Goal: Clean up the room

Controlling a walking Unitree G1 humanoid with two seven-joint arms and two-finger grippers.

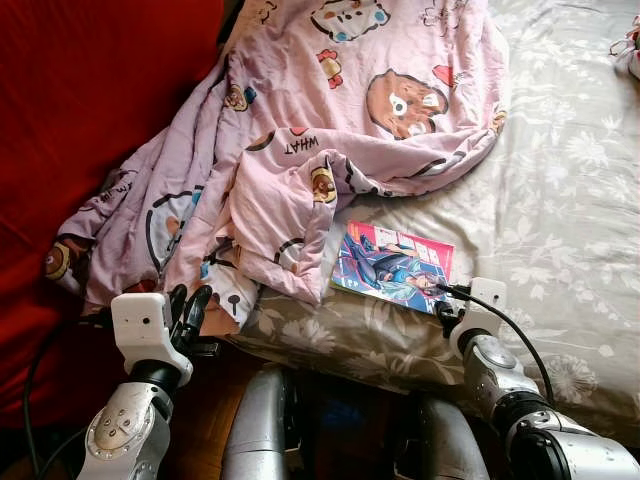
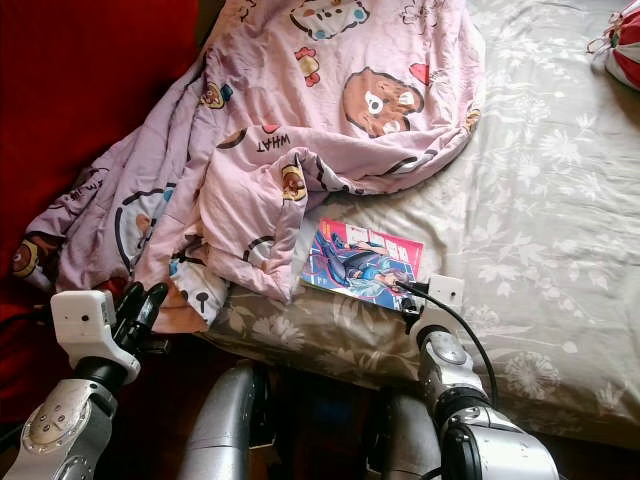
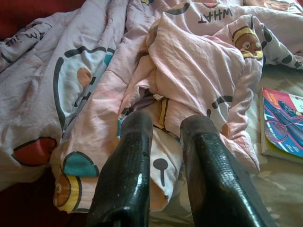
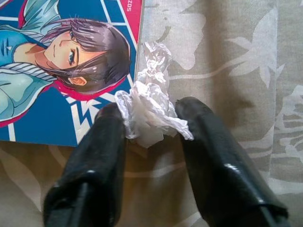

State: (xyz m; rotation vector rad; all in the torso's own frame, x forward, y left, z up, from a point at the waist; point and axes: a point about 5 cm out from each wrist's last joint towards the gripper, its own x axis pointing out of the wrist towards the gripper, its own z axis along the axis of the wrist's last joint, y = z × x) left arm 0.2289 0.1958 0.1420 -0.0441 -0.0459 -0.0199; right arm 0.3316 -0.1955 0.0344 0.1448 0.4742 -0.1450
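A crumpled clear plastic wrapper [image 4: 149, 101] lies on the floral bedsheet [image 1: 560, 200], right at the corner of a colourful comic book [image 1: 392, 262]. My right gripper [image 4: 151, 118] is down on the sheet at that corner, and both fingers touch the wrapper between them. A rumpled pink cartoon blanket [image 1: 300, 130] covers the bed's left side and hangs over its edge. My left gripper [image 1: 190, 300] hovers at the blanket's lower edge with nothing in it. Its fingers [image 3: 137, 156] stand close together.
A large red surface [image 1: 90, 90] borders the bed on the left. A red-and-white striped object [image 2: 625, 40] rests at the bed's far right. The bed's front edge is just ahead of my legs [image 1: 260, 420].
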